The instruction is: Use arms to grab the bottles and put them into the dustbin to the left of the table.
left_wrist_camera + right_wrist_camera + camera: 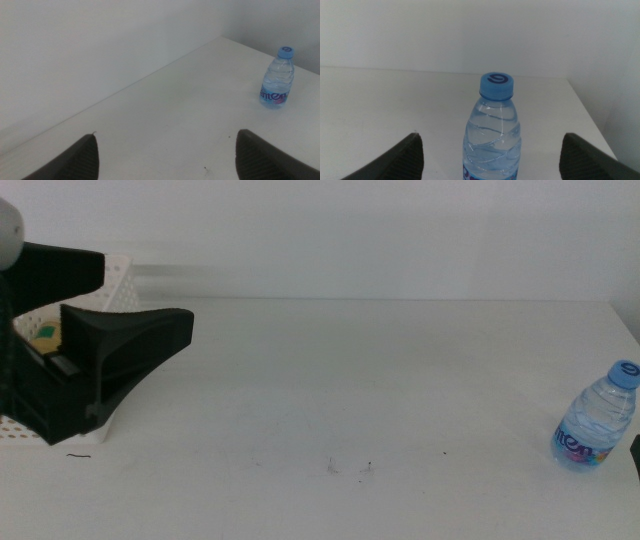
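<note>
White bench (400,380) fills nearly all we see, plain except for a few small dark specks near its front edge, with a pale wall behind it. At the bench's far left sits the white perforated dustbin (118,278), mostly hidden behind our left hand (125,345), whose dark fingers loom large and close in the middle view. Something with yellow and green on it shows inside the dustbin, too hidden for us to name. In the left wrist view our left hand (165,155) has its fingers spread wide with nothing between them, only bare bench beyond.

We see the small clear water bottle (596,417) standing upright near the right edge of the bench, blue cap on top and a blue and pink label low on its body. It also shows in the left wrist view (276,78), well apart from that hand. Our right hand (490,157) is wide too, and the bottle (492,135) stands upright just in front of it, centred between the two fingers, not gripped.
</note>
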Controlling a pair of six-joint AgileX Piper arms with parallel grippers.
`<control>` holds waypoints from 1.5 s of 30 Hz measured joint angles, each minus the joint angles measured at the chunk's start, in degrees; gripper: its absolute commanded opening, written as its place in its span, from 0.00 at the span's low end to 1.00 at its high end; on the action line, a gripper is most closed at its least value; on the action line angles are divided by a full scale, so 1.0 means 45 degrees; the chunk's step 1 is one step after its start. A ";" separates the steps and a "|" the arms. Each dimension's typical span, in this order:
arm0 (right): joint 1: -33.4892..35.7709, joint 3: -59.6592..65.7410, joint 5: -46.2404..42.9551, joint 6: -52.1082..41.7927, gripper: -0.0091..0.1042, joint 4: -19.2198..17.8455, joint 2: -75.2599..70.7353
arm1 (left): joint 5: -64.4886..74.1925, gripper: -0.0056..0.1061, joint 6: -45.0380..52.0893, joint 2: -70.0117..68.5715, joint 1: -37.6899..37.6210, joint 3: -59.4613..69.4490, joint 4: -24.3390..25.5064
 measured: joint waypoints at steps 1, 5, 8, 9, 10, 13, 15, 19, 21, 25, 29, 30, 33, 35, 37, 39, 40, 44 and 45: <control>0.0000 0.0000 -0.0151 0.0000 0.83 0.0000 0.0221 | 0.0000 0.89 0.0000 0.0000 0.0000 0.0000 0.0000; 0.0000 0.0000 -0.0586 -0.0125 0.83 0.0000 0.1045 | 0.0000 0.89 0.0000 0.0000 0.0000 0.0000 0.0000; 0.0000 0.0000 -0.0824 -0.0170 0.83 0.0000 0.1625 | 0.0000 0.89 0.0000 0.0000 0.0000 0.0000 0.0000; 0.0000 0.0000 -0.0971 -0.0170 0.83 0.0000 0.1851 | 0.0000 0.89 0.0000 0.0000 0.0000 0.0000 0.0000; 0.0000 0.0000 -0.1146 -0.0170 0.83 0.0000 0.2099 | 0.0000 0.89 0.0000 0.0000 0.0000 0.0000 0.0000; 0.0000 0.0000 -0.1865 0.0084 0.83 0.0000 0.2900 | 0.0000 0.89 0.0000 0.0000 0.0000 0.0000 0.0000; 0.0000 0.0000 -0.2488 0.0487 0.83 0.0034 0.3349 | 0.0000 0.89 0.0000 0.0000 0.0000 0.0000 0.0000; 0.0000 0.0000 -0.3670 0.1154 0.83 0.0440 0.4100 | 0.0000 0.89 0.0000 0.0000 0.0000 0.0000 0.0000; 0.0000 0.0000 -0.3951 0.1186 0.83 0.0730 0.4451 | 0.0000 0.89 0.0000 0.0000 0.0000 0.0000 0.0000; 0.0000 0.0000 -0.4028 0.1037 0.83 0.0991 0.4947 | 0.0000 0.89 0.0000 0.0000 0.0000 0.0000 0.0000; 0.0000 0.0000 -0.4077 0.0575 0.83 0.1138 0.5044 | 0.0000 0.89 0.0000 0.0000 0.0000 0.0000 0.0000; 0.0000 0.0000 -0.4103 0.0487 0.83 0.1138 0.5070 | 0.0000 0.89 0.0000 0.0000 0.0000 0.0000 0.0000; 0.0000 0.0000 -0.4156 0.0344 0.83 0.1138 0.5277 | 0.0000 0.89 0.0000 0.0000 0.0000 0.0000 0.0000; 0.0000 0.0000 -0.4336 0.0319 0.83 0.1138 0.5599 | 0.0000 0.89 0.0000 0.0000 0.0000 0.0000 0.0000; 0.0000 0.0000 -0.4585 0.0284 0.83 0.1138 0.6024 | 0.0000 0.89 0.0000 0.0000 0.0000 0.0000 0.0000; 0.0000 0.0000 -0.4887 0.0170 0.83 0.1095 0.6428 | 0.0000 0.89 0.0000 0.0000 0.0000 0.0000 0.0000; 0.0000 0.0000 -0.5009 0.0145 0.83 0.0988 0.6643 | 0.0000 0.89 0.0000 0.0000 0.0000 0.0000 0.0000; 0.0000 0.0000 -0.5266 0.0094 0.85 0.0320 0.7293 | 0.0000 0.89 0.0000 0.0000 0.0000 0.0000 0.0000; 0.0000 0.0000 -0.5329 0.0094 0.87 0.0254 0.7426 | 0.0000 0.89 0.0000 0.0000 0.0000 0.0000 0.0000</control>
